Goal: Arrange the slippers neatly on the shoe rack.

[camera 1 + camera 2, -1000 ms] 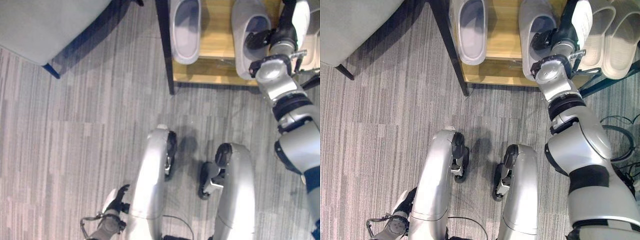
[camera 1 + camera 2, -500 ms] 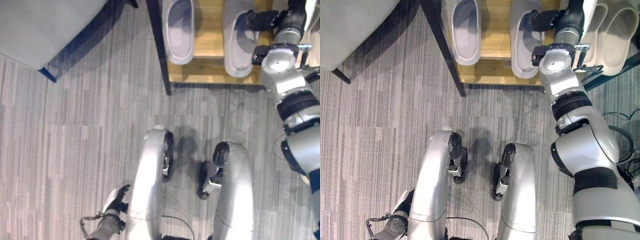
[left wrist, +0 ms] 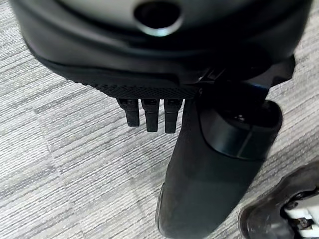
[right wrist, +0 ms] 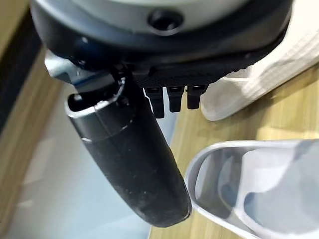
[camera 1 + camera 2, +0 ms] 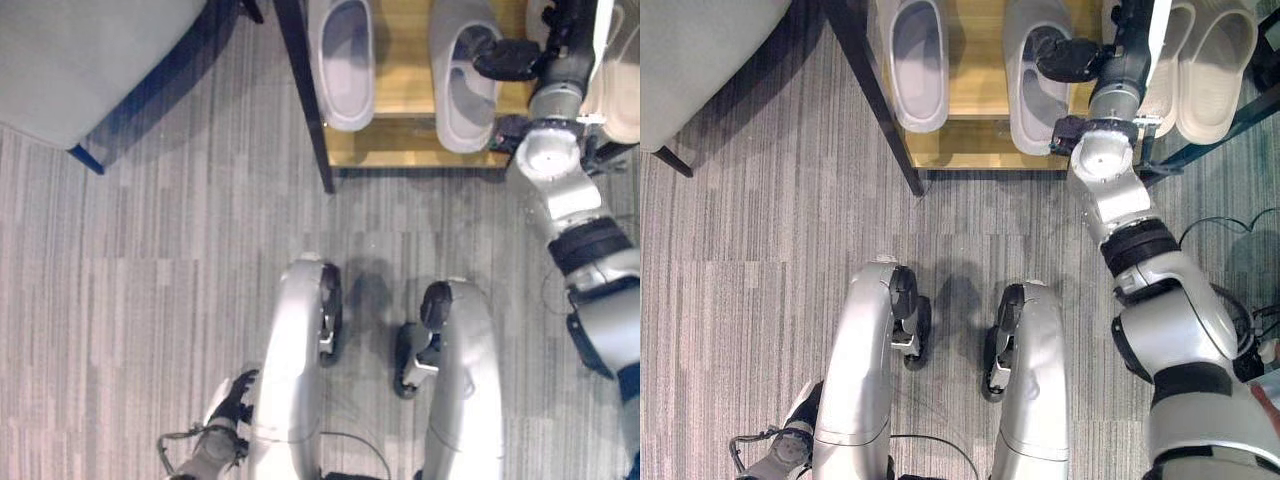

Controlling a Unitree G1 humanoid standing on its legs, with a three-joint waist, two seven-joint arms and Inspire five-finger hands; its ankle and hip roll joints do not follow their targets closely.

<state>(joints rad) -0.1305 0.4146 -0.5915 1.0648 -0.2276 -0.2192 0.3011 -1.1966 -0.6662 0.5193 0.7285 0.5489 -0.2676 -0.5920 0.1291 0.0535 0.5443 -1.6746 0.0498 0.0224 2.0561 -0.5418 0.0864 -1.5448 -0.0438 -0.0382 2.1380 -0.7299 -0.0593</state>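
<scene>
Already both grey slippers (image 5: 1033,70) lie on the shoe rack (image 5: 980,110), the right hand (image 5: 1070,58) above one, fingers spread, gripping nothing I can make out. Nudged, it could slide off the rack's front edge. No writing is legible. Left hand (image 5: 232,405) hangs idle.

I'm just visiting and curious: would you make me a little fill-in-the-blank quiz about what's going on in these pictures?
1. The two grey slippers lie on a shelf made of ____.
2. The robot's ____ hand reaches over the grey slipper nearer the cream pair.
3. The other grey slipper lies beside the rack's dark ____.
4. The left hand hangs low over the striped grey ____.

Missing words: wood; right; post; floor
</scene>
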